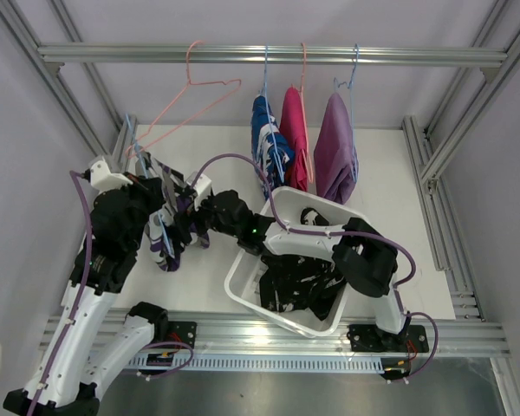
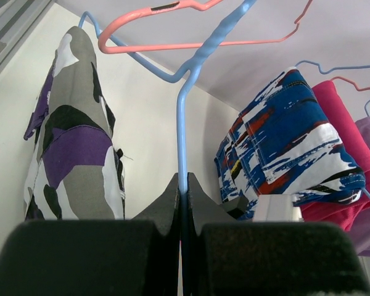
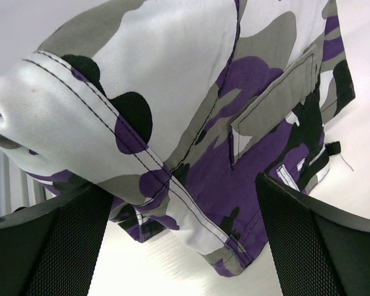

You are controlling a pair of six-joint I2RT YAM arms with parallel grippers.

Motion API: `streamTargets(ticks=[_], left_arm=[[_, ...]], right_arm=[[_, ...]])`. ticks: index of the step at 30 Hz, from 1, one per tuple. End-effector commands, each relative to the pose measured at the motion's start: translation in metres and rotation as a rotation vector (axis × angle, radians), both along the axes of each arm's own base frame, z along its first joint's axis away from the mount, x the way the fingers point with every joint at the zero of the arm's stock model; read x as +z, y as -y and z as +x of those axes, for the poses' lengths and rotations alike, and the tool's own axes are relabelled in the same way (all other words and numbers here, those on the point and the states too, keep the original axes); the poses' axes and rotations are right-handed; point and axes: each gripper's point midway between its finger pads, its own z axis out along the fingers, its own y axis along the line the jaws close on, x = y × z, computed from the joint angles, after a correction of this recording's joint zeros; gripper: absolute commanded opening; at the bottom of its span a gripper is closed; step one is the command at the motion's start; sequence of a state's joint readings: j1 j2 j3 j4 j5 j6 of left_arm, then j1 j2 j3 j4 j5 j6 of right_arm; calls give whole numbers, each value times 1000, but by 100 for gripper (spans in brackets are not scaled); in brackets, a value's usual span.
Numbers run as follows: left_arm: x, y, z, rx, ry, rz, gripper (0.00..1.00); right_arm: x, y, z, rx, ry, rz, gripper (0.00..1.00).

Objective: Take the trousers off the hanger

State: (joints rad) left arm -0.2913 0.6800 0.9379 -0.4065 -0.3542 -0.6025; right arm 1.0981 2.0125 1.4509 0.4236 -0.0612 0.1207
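We hold the blue hanger [image 2: 180,123] by its wire in our left pincer [image 2: 182,185], which is closed tight on it. The purple-white camouflage trousers [image 3: 191,111] hang draped over it above the left side of the worktop [image 1: 390,173]. Our right pincer [image 3: 184,213] stands wide open just at the hanging cloth, gripping nothing yet. We should close on a thick fold, keep the hanger steady, and draw the cloth sideways off the bar towards the white basket [image 1: 239,290].

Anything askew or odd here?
The empty pink hanger hangs lopsided on the rail, tilted down to the left. The blue hanger with the camouflage trousers is off the rail, pinched in the left hand.
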Motion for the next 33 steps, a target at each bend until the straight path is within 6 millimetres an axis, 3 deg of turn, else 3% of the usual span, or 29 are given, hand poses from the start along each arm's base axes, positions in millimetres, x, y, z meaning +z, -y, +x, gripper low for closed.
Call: streamTargets(ticks=[1, 14, 21, 33], left_arm=[[56, 3, 0, -28, 176, -48, 1], [55, 6, 2, -55, 161, -63, 1], [54, 6, 3, -56, 157, -70, 0], [54, 9, 3, -70, 155, -83, 0]], right_arm=[[15, -12, 9, -9, 78, 39, 99], [3, -21, 30, -159, 204, 8, 99], [11, -33, 31, -156, 214, 39, 99], [21, -37, 49, -324, 304, 179, 100]])
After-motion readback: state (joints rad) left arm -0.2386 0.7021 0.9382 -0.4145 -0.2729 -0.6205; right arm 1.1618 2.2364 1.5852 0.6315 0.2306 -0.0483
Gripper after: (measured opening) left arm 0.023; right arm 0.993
